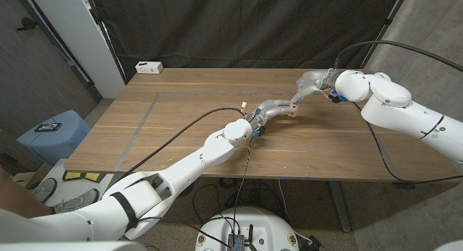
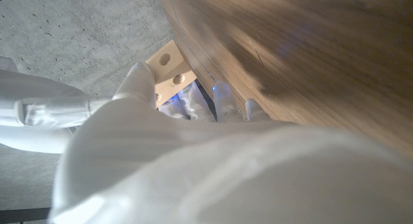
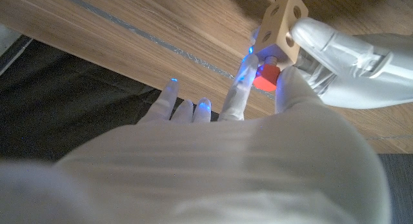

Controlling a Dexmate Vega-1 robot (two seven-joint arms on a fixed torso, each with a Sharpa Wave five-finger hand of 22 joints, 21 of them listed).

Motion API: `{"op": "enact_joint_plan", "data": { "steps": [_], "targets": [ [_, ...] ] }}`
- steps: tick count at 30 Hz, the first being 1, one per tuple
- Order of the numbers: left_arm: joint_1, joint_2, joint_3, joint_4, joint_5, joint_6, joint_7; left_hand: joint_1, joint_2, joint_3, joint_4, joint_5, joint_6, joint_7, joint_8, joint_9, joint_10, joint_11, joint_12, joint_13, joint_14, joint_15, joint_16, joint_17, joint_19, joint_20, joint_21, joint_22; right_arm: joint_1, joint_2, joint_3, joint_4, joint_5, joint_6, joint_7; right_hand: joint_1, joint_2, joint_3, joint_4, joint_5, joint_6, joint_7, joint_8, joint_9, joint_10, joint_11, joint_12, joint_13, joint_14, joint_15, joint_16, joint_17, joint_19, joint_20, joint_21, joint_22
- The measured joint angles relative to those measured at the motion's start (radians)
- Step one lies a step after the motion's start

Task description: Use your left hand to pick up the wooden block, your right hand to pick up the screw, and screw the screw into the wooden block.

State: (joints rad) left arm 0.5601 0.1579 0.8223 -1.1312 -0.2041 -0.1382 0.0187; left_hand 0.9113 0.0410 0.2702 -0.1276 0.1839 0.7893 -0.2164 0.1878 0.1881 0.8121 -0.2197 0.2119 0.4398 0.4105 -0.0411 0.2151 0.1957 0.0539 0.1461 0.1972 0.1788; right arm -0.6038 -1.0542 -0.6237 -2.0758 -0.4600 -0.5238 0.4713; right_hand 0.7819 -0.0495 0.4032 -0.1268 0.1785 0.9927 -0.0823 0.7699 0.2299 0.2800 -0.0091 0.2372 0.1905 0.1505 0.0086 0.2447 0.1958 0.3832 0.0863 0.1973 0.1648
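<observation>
Dark curtains and bare concrete walls close off the room behind a long wood-grain bench, and just right of its middle the two hands meet in mid-air. Starting at the contact: in the right wrist view the right hand's fingers are letting go of a small red-headed screw against the underside of a pale, cube-shaped wooden block with round holes in its faces, thumb on one side and a blue-lit fingertip on the other, with the screw apparently at a hole; how deep it sits I cannot tell. The left hand's fingers clamp the block from the opposite side, and the left wrist view shows a thumb laid on one drilled face, which likely braces the block against the twisting push. The block is lifted clear of the bench, presumably to give the screwing hand room to turn around it. Moving outward, the left hand reaches up from the left arm that crosses the bench's middle, while the right hand comes in from the white right arm at the far right edge, the two angled toward each other so block and screw line up. Farther off, a small white box sits at the bench's back left corner, and a blue bin stands on the floor to the left.
</observation>
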Motion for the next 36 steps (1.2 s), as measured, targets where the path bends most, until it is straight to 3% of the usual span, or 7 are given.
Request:
{"op": "enact_joint_plan", "data": {
  "steps": [3, 9, 22, 31, 36],
  "targets": [
    [0.000, 0.000, 0.000, 0.001, 0.000, 0.000, 0.000, 0.000, 0.000, 0.000, 0.000, 0.000, 0.000, 0.000, -0.001, 0.001, 0.000, 0.000, 0.000, 0.000, 0.000, 0.000, 0.000, 0.000, 0.006, 0.005, 0.000, 0.000, 0.000, 0.001, -0.001, 0.000, -0.009, -0.004, 0.000, -0.026, -0.003, -0.009, 0.008, 0.000, 0.024, 0.004, 0.001, -0.010, 0.008, -0.002, 0.000, 0.000, 0.005, -0.005, 0.000, 0.000, 0.001, 0.001, 0.000, 0.000],
    [0.000, -0.001, -0.001, 0.005, -0.003, 0.000, 0.000, 0.000, 0.000, 0.000, 0.000, 0.000, 0.000, 0.000, 0.005, 0.001, 0.000, 0.000, 0.000, 0.000, 0.005, -0.005, 0.000, 0.000, 0.011, 0.000, 0.000, 0.000, -0.002, 0.010, -0.007, 0.000, -0.030, -0.016, 0.000, -0.087, -0.040, -0.051, 0.024, 0.011, 0.065, 0.012, 0.007, -0.029, 0.031, 0.000, 0.000, 0.000, 0.025, -0.014, 0.000, 0.000, 0.014, -0.001, 0.000, 0.000],
    [0.002, -0.001, -0.002, 0.006, -0.003, -0.002, 0.001, 0.000, 0.000, -0.001, -0.001, 0.000, 0.000, 0.000, 0.005, 0.001, 0.000, 0.000, 0.000, -0.004, 0.005, -0.005, 0.000, 0.000, 0.011, 0.000, 0.000, 0.000, -0.010, 0.017, -0.008, -0.008, -0.058, -0.034, -0.003, -0.230, -0.125, -0.146, 0.058, 0.050, 0.079, 0.020, -0.020, -0.039, 0.056, 0.012, -0.014, 0.000, 0.043, -0.010, -0.005, 0.000, 0.028, -0.004, -0.005, 0.000],
    [0.003, 0.001, -0.002, 0.003, 0.000, -0.005, 0.001, 0.000, 0.000, -0.002, -0.008, 0.000, 0.000, 0.000, 0.005, 0.001, 0.000, 0.000, 0.000, -0.004, 0.005, -0.005, 0.000, 0.000, 0.011, 0.000, 0.000, 0.000, -0.017, 0.013, -0.003, -0.020, -0.069, -0.047, -0.001, -0.269, -0.137, -0.178, 0.064, 0.062, 0.063, 0.029, -0.032, -0.037, 0.054, 0.027, -0.020, 0.000, 0.048, -0.005, -0.005, 0.000, 0.028, -0.004, -0.005, 0.000],
    [0.003, 0.001, -0.002, 0.000, 0.001, -0.007, 0.002, 0.000, 0.000, 0.000, -0.017, 0.000, 0.000, 0.000, 0.005, 0.001, 0.000, 0.000, 0.000, -0.004, 0.005, -0.005, 0.000, -0.005, 0.011, 0.000, 0.000, 0.000, -0.021, 0.007, 0.001, -0.028, -0.070, -0.054, 0.006, -0.287, -0.129, -0.191, 0.068, 0.068, 0.039, 0.020, -0.040, -0.029, 0.057, 0.031, -0.023, 0.000, 0.051, -0.001, -0.012, 0.000, 0.028, -0.004, -0.009, 0.000]
  ]
}}
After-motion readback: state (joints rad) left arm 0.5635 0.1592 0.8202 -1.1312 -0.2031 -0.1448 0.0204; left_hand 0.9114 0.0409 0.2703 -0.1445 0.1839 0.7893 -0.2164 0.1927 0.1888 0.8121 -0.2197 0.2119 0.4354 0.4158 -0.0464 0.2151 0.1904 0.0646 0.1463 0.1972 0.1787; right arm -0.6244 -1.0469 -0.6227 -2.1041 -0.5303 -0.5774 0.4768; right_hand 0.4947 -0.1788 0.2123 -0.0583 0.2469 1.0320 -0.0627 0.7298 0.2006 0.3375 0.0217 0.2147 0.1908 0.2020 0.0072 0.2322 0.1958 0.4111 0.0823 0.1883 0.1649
